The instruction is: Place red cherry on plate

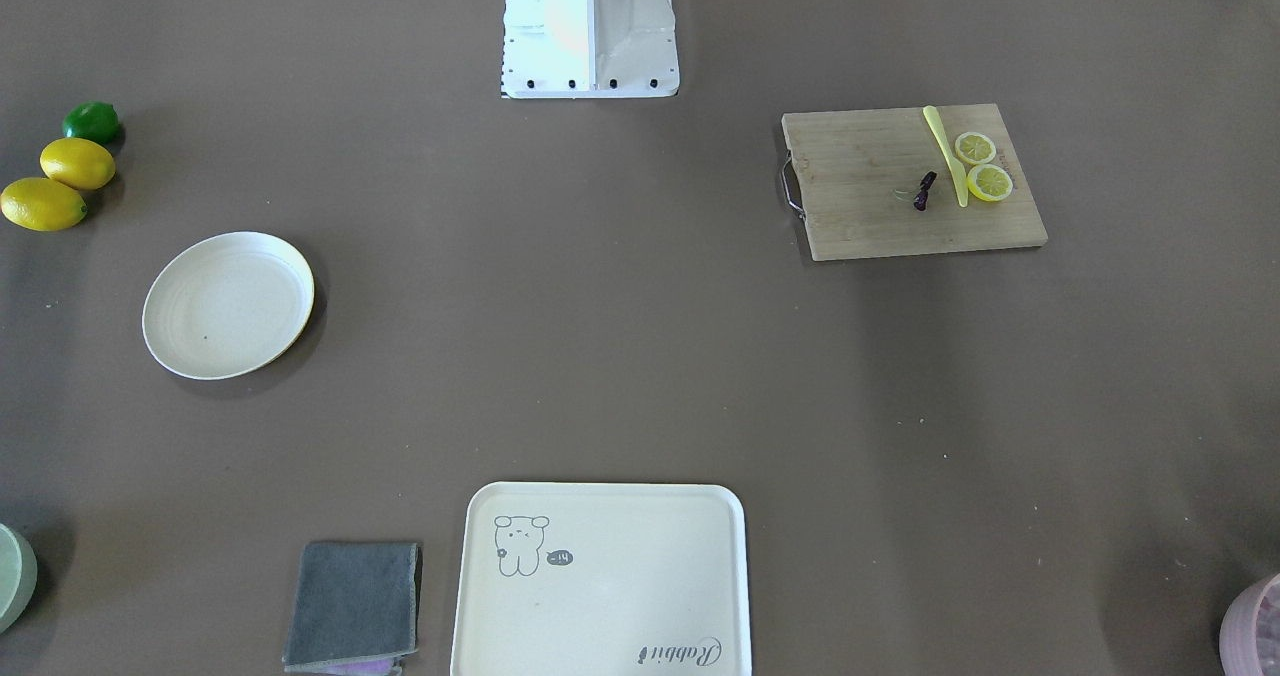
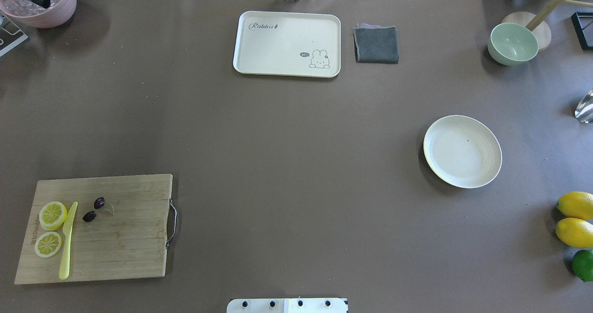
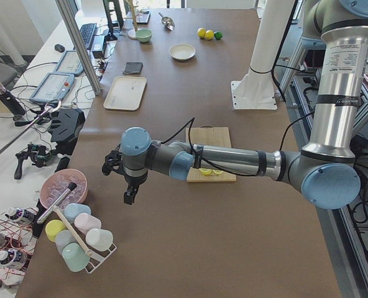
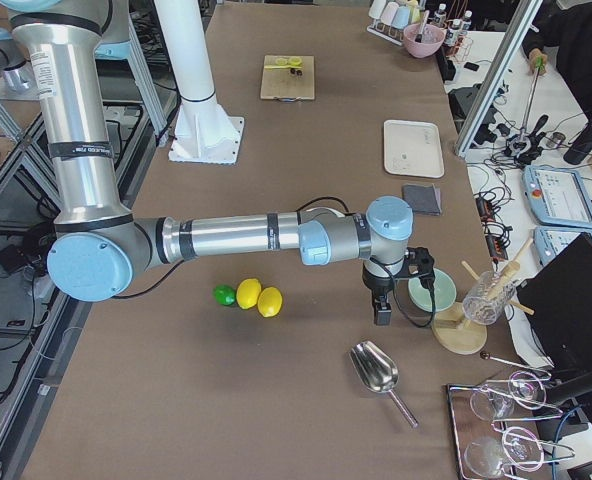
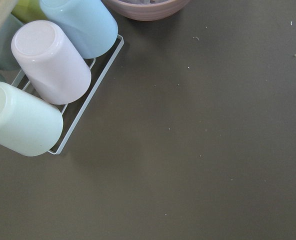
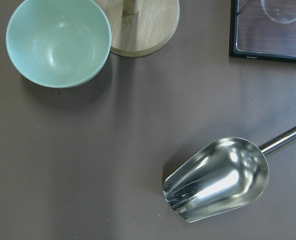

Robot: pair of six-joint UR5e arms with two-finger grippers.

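Observation:
The red cherry (image 1: 924, 192) (image 2: 89, 216), two dark berries on a pale stem, lies on a wooden cutting board (image 1: 870, 218) (image 2: 125, 239) beside a yellow knife (image 2: 67, 241) and two lemon slices (image 2: 52, 215). The round cream plate (image 1: 228, 304) (image 2: 462, 151) (image 3: 182, 51) sits bare on the opposite side of the table. Neither gripper shows in the overhead or front views. In the exterior left view my left gripper (image 3: 128, 197) hangs over the table end near a cup rack, far from the board. In the exterior right view my right gripper (image 4: 382, 311) hangs near a green bowl. I cannot tell whether either is open or shut.
A rabbit tray (image 2: 287, 43) and a grey cloth (image 2: 376, 44) lie at the far edge. Green bowl (image 2: 513, 43) (image 6: 58, 42), metal scoop (image 6: 218, 180), two lemons (image 2: 576, 205) and a lime (image 2: 583, 265) crowd the right end. A pink bowl (image 2: 41, 3) and cup rack (image 5: 48, 65) stand at the left end.

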